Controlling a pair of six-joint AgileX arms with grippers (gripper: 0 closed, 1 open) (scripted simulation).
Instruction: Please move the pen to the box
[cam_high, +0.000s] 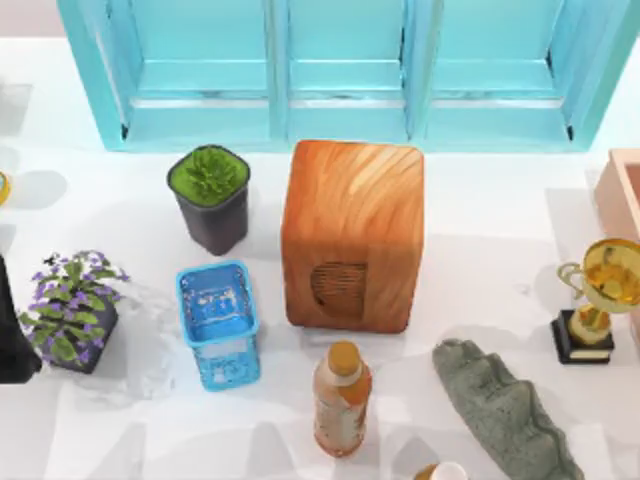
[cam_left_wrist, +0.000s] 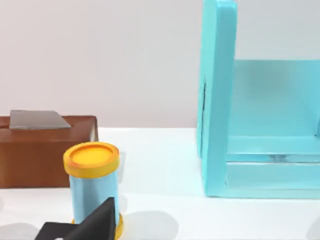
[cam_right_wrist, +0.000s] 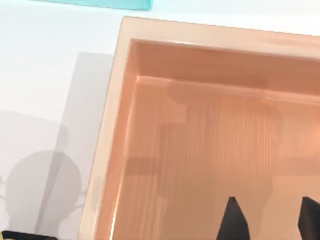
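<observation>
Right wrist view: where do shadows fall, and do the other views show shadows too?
Right wrist view: a blocky shadow lies across the floor of the box, and a rounded grey one on the table beside it. Top view: soft shadows lie beside the wood block and the bottle. Left wrist view: an oval shadow lies beside the can.

Cut off at the edges

From above, the box (cam_high: 622, 190) runs off the counter's right side, a white-capped thing (cam_high: 443, 471) is clipped at the bottom, and my left arm (cam_high: 12, 330) is half out at the left. My right pincer (cam_right_wrist: 270, 220) shows two dark tips over the box, gap between them.
</observation>
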